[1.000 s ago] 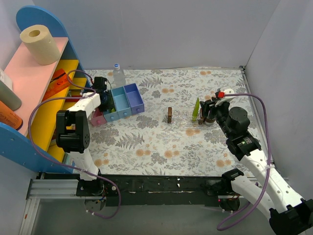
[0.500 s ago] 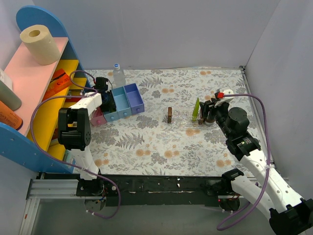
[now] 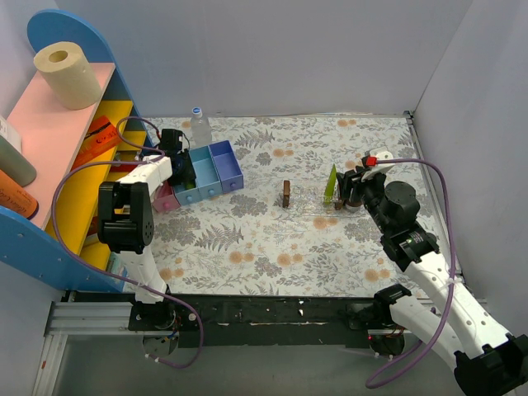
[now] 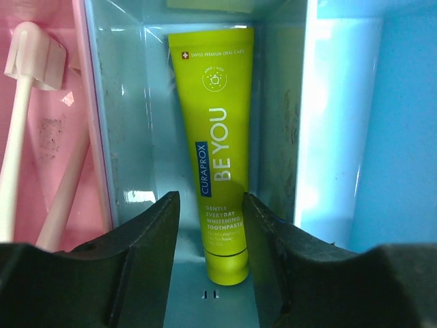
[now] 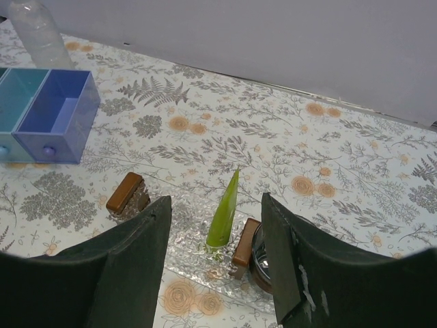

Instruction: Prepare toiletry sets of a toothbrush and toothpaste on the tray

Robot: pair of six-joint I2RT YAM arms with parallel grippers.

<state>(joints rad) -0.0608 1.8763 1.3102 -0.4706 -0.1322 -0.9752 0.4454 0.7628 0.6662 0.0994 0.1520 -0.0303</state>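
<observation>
Left gripper [image 4: 210, 208] jaws apart, flanking the near cap end of the toothpaste [image 4: 217, 137], which lies flat in the light-blue compartment [image 4: 130, 123], long axis running straight away from the jaws.

Plain pale grey walls [image 3: 289, 58] close in the back and right side. The table [image 3: 247, 256] wears a floral cloth. At left stands a shelf unit [image 3: 62, 124], blue-edged, pink on top, yellow below. A black rail [image 3: 272, 309] lines the near edge.

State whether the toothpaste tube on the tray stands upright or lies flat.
Upright: toothpaste stands wide end down on the tray, tapering upward.
</observation>
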